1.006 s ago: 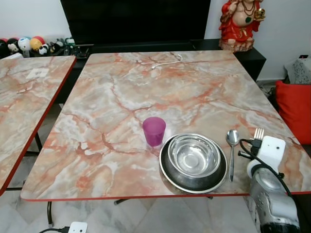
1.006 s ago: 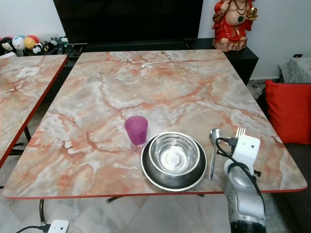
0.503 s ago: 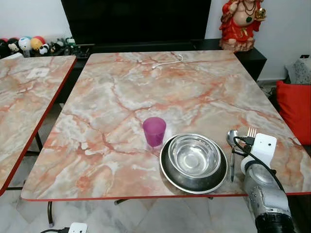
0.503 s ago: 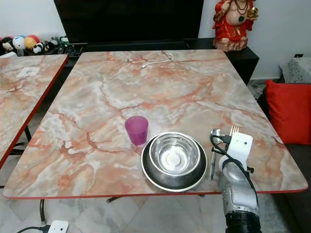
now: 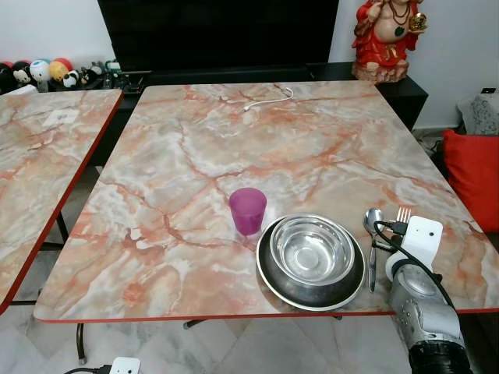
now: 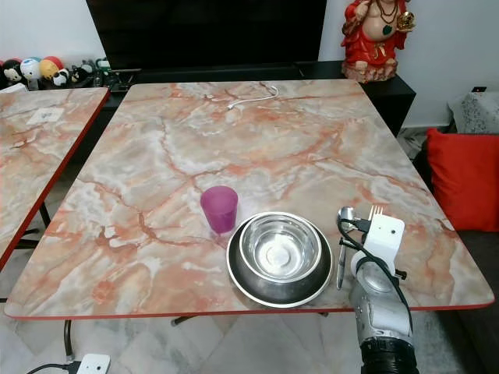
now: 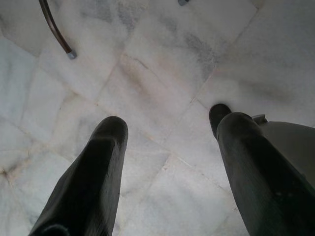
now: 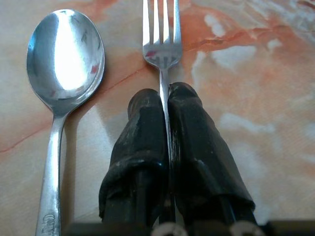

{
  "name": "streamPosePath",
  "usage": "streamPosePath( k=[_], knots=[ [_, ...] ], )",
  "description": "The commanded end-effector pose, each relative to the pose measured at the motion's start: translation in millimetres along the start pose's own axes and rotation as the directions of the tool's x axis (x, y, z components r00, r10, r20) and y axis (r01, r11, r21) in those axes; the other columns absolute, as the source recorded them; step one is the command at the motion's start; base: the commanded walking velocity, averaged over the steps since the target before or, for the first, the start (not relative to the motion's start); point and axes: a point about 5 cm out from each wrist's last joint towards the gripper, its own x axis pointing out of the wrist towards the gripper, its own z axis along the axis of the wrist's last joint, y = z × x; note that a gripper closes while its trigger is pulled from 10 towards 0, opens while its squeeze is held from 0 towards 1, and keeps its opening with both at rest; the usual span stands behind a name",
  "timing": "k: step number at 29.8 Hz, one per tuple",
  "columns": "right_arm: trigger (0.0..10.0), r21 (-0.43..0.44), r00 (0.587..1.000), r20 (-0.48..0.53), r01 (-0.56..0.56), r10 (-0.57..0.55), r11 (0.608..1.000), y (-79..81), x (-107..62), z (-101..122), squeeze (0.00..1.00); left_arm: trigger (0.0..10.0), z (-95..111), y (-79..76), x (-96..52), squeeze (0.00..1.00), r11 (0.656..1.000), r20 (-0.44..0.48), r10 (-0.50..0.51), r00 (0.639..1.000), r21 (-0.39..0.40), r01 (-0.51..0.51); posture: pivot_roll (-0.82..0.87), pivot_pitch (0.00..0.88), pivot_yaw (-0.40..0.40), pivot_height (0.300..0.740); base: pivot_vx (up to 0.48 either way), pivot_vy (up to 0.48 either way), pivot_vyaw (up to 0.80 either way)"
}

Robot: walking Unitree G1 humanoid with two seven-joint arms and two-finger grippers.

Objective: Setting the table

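A steel bowl (image 5: 312, 249) rests in a dark plate (image 5: 274, 282) near the marble table's (image 5: 257, 148) front edge. A purple cup (image 5: 247, 210) stands just left of it. Right of the plate lie a spoon (image 8: 61, 64) and a fork (image 8: 161, 34) side by side. My right gripper (image 8: 165, 96) is low over the table, shut on the fork's handle; the tines stick out past the fingertips. In the head views the right wrist (image 5: 417, 241) covers most of the fork (image 5: 403, 212). My left gripper (image 7: 167, 132) hangs open over the tiled floor.
A second marble table (image 5: 39, 164) stands to the left. A white cable (image 5: 269, 99) lies at the far edge of the main table. A red statue (image 5: 386, 35) sits on the dark cabinet behind. A red cushion (image 5: 475, 175) lies at the right.
The right wrist with the fork has shifted slightly left toward the spoon over the last second, then held still. Bowl, plate and cup have not moved.
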Motion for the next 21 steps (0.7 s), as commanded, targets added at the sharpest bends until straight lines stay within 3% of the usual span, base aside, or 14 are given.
streamPosePath(
  k=[1,10,12,15,16,21],
  knots=[
    [10.0,0.008,1.0,-0.008,0.0,0.0,1.0,-1.1,1.6,-0.7,0.0,10.0,-4.7,-0.1,-0.7,0.0,1.0,-0.023,0.002,1.0,0.014,-0.002,-0.1,0.033,0.035,0.74,0.0,0.0,0.0],
    [10.0,0.008,1.0,-0.012,-0.001,0.001,1.0,-0.1,2.3,-2.2,0.0,10.0,-5.4,-2.1,-0.8,0.0,1.0,-0.022,0.0,1.0,0.014,0.001,-0.09,0.035,0.035,0.74,0.0,0.0,0.0],
    [10.0,0.008,1.0,-0.012,-0.003,0.003,1.0,0.3,2.2,-2.6,0.07,10.0,-5.7,-2.4,-0.9,0.0,1.0,-0.022,-0.001,1.0,0.014,0.001,-0.1,0.036,0.035,0.74,0.0,0.0,0.0],
    [10.0,0.008,1.0,-0.013,-0.004,0.004,1.0,0.6,2.1,-3.0,0.08,10.0,-5.9,-2.4,-0.9,0.0,1.0,-0.023,-0.001,1.0,0.014,0.001,-0.1,0.035,0.035,0.74,0.0,0.0,0.0],
    [10.0,0.009,1.0,-0.013,-0.004,0.005,1.0,0.7,2.1,-3.1,0.84,10.0,-6.2,-2.4,-1.0,0.0,1.0,-0.024,-0.001,1.0,0.014,0.001,-0.1,0.035,0.036,0.74,0.0,0.0,0.0],
    [10.0,0.007,1.0,-0.011,-0.003,0.003,1.0,0.8,2.0,-3.2,0.83,10.0,-6.2,-1.8,-1.0,0.0,1.0,-0.024,0.0,1.0,0.014,0.0,-0.09,0.035,0.036,0.74,0.0,0.0,0.0]
  ],
)
